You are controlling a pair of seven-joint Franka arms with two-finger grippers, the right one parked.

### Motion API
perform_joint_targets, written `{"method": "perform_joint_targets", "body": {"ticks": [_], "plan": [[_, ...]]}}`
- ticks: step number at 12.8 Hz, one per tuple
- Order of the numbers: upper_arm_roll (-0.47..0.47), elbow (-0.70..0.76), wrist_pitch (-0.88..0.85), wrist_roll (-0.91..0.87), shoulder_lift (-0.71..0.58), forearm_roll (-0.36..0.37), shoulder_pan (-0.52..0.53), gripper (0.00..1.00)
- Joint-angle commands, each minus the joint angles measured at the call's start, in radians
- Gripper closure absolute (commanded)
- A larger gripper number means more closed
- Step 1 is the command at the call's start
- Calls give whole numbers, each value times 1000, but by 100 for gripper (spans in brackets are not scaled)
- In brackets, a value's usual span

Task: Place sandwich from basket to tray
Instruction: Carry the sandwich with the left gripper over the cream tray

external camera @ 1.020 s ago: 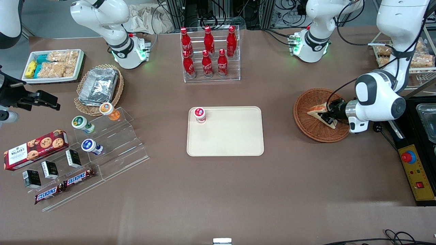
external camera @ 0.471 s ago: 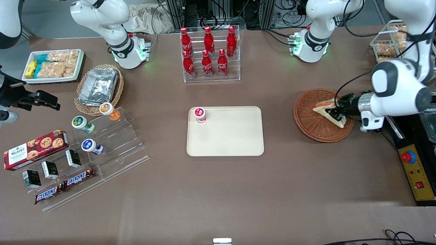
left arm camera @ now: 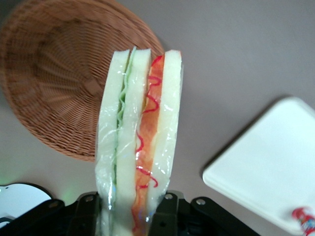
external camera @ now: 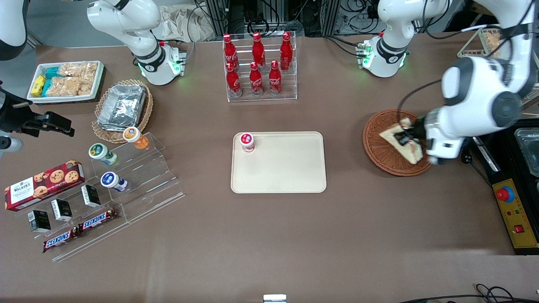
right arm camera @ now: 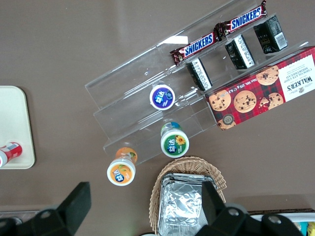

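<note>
The sandwich (external camera: 399, 142) (left arm camera: 138, 137), a white-bread wedge with orange-red and green filling in clear wrap, hangs in the air above the round reddish-brown wicker basket (external camera: 381, 143) (left arm camera: 59, 83). My left gripper (external camera: 407, 138) (left arm camera: 133, 211) is shut on the sandwich, one black finger on each bread face. The basket holds nothing else. The beige tray (external camera: 286, 168) (left arm camera: 275, 167) lies flat at the table's middle, toward the parked arm's end from the basket. A small red-capped bottle (external camera: 246, 142) (left arm camera: 305, 219) stands in one tray corner.
A clear rack of red cola bottles (external camera: 257, 67) stands farther from the front camera than the tray. A black box with a red stop button (external camera: 511, 210) sits by the basket at the working arm's end. Snack shelves (external camera: 105, 189) and a foil-tray basket (external camera: 122, 107) lie toward the parked arm's end.
The sandwich has been lifted out of the basket in the shut gripper. The wrist rose and turned, shifting slightly.
</note>
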Motion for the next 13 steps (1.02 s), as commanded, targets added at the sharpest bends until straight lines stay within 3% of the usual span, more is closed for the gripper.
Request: {"method": "perform_joint_targets", "body": {"ticks": [1,4,8,13], "plan": [[-93,43,-7,20,24,21,-6,64],[-170,96,-7,21,63,21,-19,64],[-170,184,-7,26,162,28,-113,64],[-170,225,16,24,305,145,-217,62]]}}
